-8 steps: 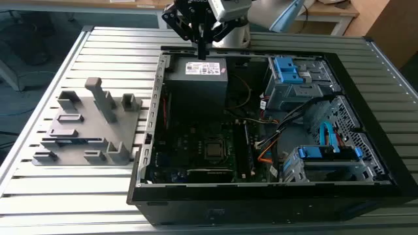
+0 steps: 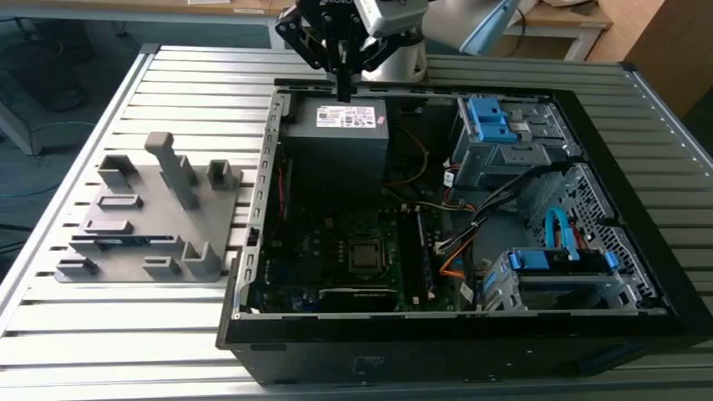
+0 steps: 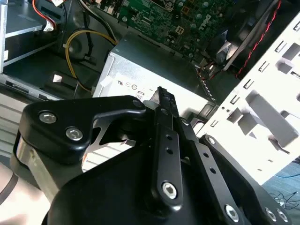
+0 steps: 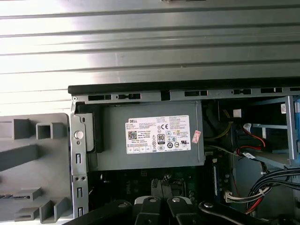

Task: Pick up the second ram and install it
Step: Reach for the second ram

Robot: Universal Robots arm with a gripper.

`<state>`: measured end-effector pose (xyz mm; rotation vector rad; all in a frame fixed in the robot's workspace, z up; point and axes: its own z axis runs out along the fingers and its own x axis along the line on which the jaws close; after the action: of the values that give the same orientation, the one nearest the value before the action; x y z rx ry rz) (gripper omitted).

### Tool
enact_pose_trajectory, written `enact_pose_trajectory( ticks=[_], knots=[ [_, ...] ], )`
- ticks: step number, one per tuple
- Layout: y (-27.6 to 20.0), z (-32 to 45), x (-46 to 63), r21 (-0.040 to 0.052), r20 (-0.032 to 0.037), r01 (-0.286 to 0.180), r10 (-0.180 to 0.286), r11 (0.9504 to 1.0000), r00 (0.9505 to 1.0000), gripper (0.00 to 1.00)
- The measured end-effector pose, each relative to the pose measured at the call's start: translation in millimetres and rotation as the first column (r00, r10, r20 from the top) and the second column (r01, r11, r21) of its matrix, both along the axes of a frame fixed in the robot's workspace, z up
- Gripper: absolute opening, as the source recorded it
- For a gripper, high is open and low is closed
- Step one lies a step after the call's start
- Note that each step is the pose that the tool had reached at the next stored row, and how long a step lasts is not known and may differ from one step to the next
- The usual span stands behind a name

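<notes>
**Gripper**. It hung over the supply, at the far edge of the open case. Its fingers were drawn together in the exterior view. In the second wrist view they met at the tip. Nothing was seen between them, so you carried no load as far as the views showed.

**Ram**. A dark blue-green strip lay flat in a low slot of the fixture, on the exterior view's left. It was outside the case and well apart from the gripper. You could take it for the second ram, though that was a judgement, since the strip was too slight to read in detail.

**Fixture.** A grey plate with upright blocks, resting on the slatted table just beside the case wall.

**Board**. It lay on the case floor below the supply. The long dark memory slots ran beside the processor socket, towards the exterior view's right. Whether any slot held a stick could not be told.

**Progress, as judged.**
- Pick-up was not yet made, because the ram sat in the fixture with your gripper away from it.
- Seating in a slot was not yet done.
- Both steps of the task were left to you.
</notes>
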<state>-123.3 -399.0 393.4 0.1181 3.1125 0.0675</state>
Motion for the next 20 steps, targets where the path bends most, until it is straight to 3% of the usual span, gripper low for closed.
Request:
enact_pose_trajectory(
  ticks=[20],
  knots=[
    [0.0,0.0,-32.1,0.0001,0.0003,0.0,0.0,1.0,1.0,0.1]
  ],
)
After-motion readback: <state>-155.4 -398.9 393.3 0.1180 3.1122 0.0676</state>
